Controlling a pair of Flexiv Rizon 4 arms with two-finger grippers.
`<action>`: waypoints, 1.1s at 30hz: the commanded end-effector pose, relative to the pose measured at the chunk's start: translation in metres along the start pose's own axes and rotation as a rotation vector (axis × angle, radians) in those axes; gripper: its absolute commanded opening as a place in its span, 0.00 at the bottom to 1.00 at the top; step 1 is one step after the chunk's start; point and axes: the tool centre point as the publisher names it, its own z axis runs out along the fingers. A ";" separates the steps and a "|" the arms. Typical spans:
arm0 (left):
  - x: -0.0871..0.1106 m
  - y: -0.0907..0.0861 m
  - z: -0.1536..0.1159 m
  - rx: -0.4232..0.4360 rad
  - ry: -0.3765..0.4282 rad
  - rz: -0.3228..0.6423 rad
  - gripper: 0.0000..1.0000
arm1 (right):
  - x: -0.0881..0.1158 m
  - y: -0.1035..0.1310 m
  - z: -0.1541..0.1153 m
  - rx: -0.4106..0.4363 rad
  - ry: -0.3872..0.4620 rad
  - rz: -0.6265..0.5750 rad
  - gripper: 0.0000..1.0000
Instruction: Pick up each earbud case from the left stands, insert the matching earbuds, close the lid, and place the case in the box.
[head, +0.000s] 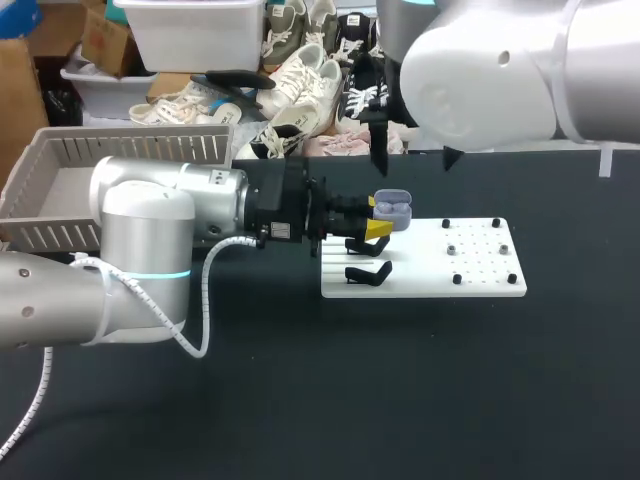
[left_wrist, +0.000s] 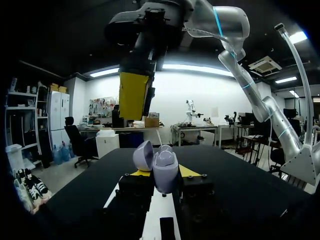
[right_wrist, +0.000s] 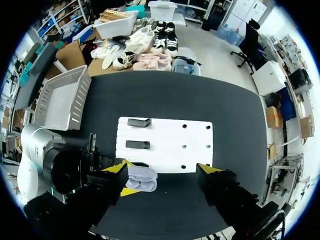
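our left pincer (head: 378, 228) grips the open lilac earbud case (head: 392, 208) above the white board's (head: 480, 285) left edge, by the black stands (head: 368, 273); our right pincer (right_wrist: 163, 170) hangs open overhead.

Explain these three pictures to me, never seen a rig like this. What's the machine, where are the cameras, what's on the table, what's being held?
It is a robot with two arms working at a black table. The head view looks down from above and behind the robot. Each round picture comes from a camera on one arm's wrist, looking out along its fingers.

The left pincer is shut on a lilac earbud case whose lid is open, near a white board. Two black stands sit on that board, both empty.

The right pincer hangs open above the table, holding nothing. The left wrist view shows one of its yellow tips above the case. A pale slatted box sits at the table's far left.
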 end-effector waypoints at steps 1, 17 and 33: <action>0.000 0.000 0.000 0.000 0.000 0.000 0.00 | -0.015 -0.002 0.010 0.018 0.027 0.031 0.97; 0.000 0.000 0.000 0.000 0.000 0.000 0.00 | -0.001 -0.014 0.036 0.036 0.098 0.044 0.95; 0.000 0.000 0.000 0.000 0.000 0.000 0.00 | 0.026 -0.018 0.024 -0.007 0.093 0.036 0.96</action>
